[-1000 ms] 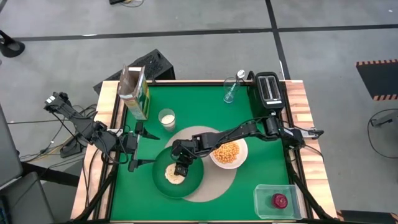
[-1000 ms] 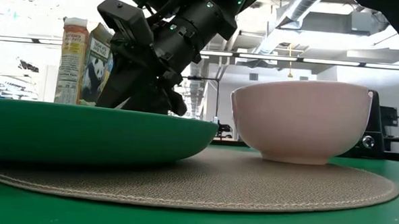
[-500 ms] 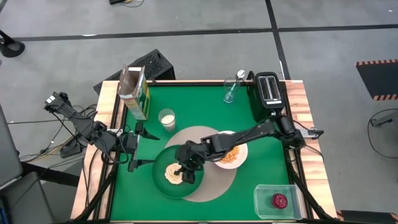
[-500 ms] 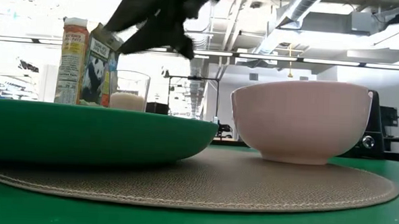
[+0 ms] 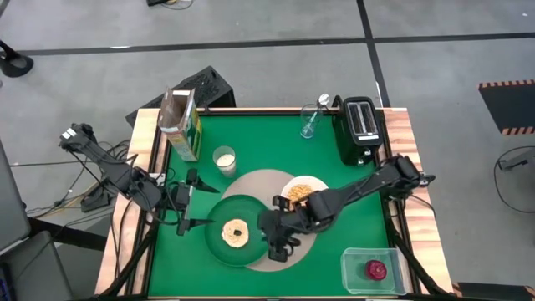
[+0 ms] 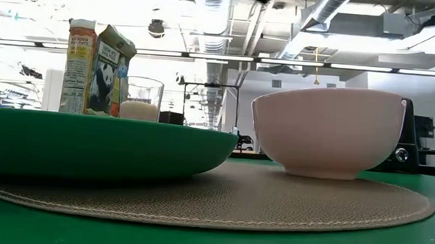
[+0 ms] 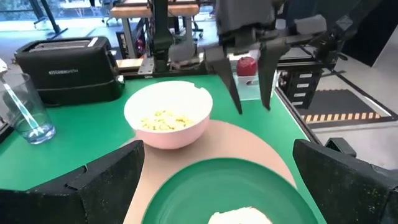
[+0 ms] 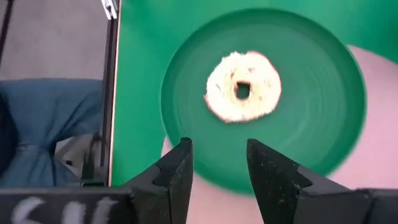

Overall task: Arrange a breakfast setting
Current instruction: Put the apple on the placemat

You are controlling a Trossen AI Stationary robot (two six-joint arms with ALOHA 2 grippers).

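Note:
The round beige placemat [image 5: 288,182] lies mid-table. On it sit the dark green plate [image 5: 216,247] with the pale bagel [image 5: 236,232] lying flat on it, and the white bowl [image 5: 303,192] holding cereal. My right gripper [image 5: 279,244] is open and empty, raised over the placemat's near part just right of the plate. In its wrist view, the gripper [image 8: 217,163] is short of the bagel [image 8: 242,87]. My left gripper [image 5: 191,203] is open and empty, left of the plate. The milk glass [image 5: 223,160] and cereal box [image 5: 182,125] stand far left. The apple [image 5: 376,269] lies in a clear tub.
A black toaster [image 5: 359,125] stands at the far right corner, with a clear glass [image 5: 311,122] holding the spoon beside it. The clear tub [image 5: 368,269] sits at the near right corner. Bare green table lies near left and between bowl and tub.
My right gripper has gone up from the bagel on the plate and toward the table's right and near edges, rising out of the low view. The bagel stays flat on the plate.

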